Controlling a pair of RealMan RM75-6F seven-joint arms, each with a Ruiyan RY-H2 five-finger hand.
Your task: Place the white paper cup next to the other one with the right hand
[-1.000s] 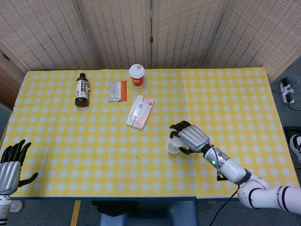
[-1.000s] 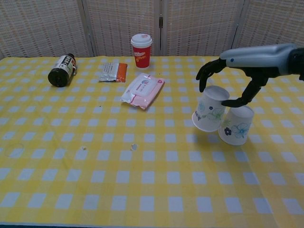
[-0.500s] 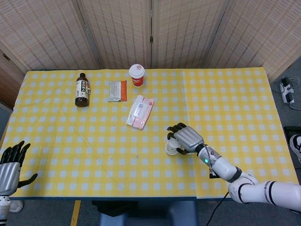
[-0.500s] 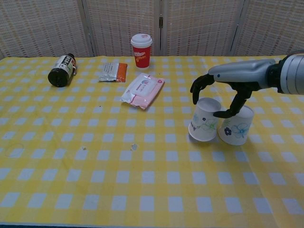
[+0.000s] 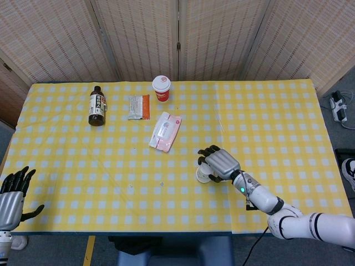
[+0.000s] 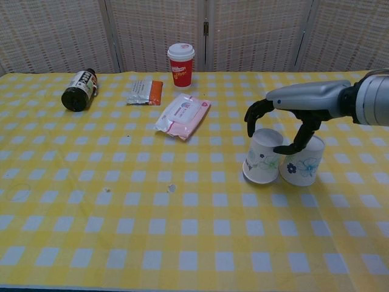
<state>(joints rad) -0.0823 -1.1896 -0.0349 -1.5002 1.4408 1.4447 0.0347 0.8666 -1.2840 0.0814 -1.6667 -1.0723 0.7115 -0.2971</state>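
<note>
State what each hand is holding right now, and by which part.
The right hand holds the upside-down white paper cup near its upturned base, fingers on one side, thumb on the other. The left hand holds nothing.

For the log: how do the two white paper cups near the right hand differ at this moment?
The left cup leans slightly, its rim toward the left, and the right hand holds it between finger and thumb; the right cup stands squarely with nothing gripping it. The left cup's print shows green and blue, the right cup's mainly blue flowers. Both are white, upside down, wide rim on the yellow checked tablecloth, side by side and about the same size.
</note>
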